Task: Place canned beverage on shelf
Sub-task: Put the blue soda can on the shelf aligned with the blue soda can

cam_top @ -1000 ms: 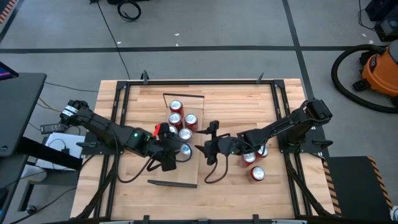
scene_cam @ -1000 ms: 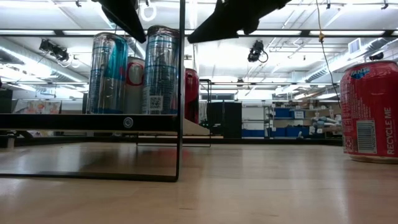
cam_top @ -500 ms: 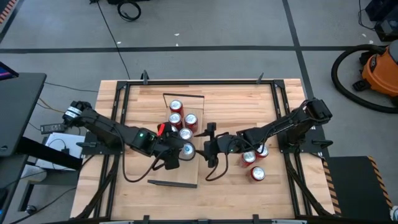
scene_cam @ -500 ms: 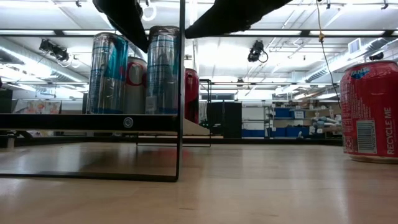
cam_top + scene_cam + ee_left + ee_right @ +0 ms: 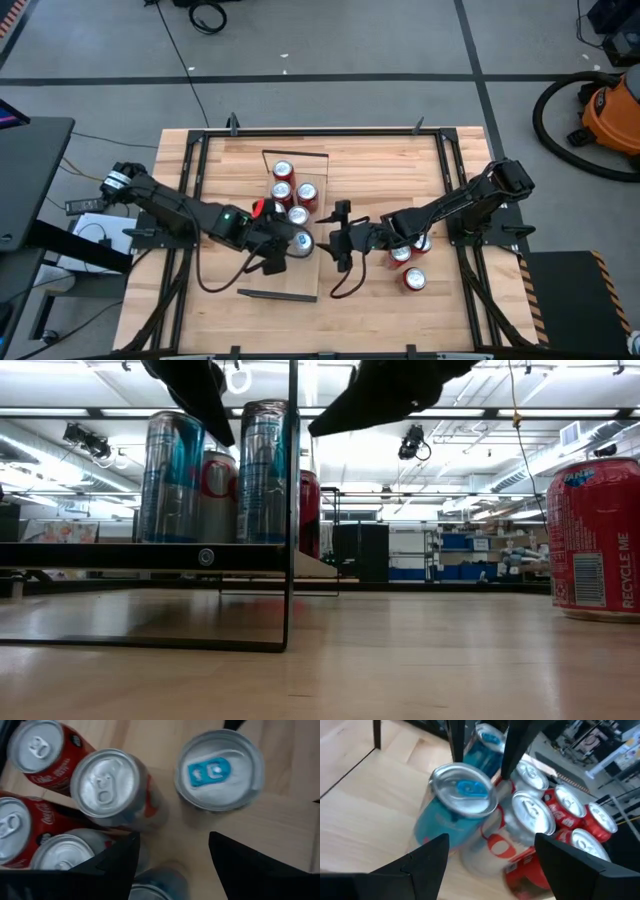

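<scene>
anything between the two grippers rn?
Yes: in the high view, a blue-tab can stands on the shelf between the open left gripper and open right gripper.

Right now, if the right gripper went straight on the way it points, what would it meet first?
Probably the tall blue-and-silver can with the blue tab, dead ahead of the right gripper, whose fingers are open; depth is unclear.

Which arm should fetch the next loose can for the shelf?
Right. The two red cans off the shelf lie under the right arm, behind its open gripper. The left gripper, open, hangs over the shelved cans.
</scene>
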Motion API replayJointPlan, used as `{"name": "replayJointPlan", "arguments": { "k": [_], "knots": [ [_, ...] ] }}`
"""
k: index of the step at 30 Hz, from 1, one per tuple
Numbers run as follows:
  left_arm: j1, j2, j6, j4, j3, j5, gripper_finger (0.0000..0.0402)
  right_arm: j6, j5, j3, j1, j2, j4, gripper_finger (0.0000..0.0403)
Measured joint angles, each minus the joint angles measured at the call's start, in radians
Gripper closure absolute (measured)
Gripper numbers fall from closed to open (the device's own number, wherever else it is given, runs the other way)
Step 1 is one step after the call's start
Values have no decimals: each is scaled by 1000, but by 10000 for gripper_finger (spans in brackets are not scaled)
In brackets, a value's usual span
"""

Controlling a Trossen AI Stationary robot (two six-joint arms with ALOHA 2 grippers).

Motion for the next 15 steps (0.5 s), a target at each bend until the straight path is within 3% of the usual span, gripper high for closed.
{"name": "replayJointPlan", "arguments": {
  "k": [5, 15],
  "knots": [
    [-13, 0, 0, 1, 0, 7, 153, 69, -68, -23, -7, 0, 3, 99],
    [-18, 0, 74, 11, 64, -18, 153, 102, -39, -97, -10, 1, 80, 99]
  ]
}}
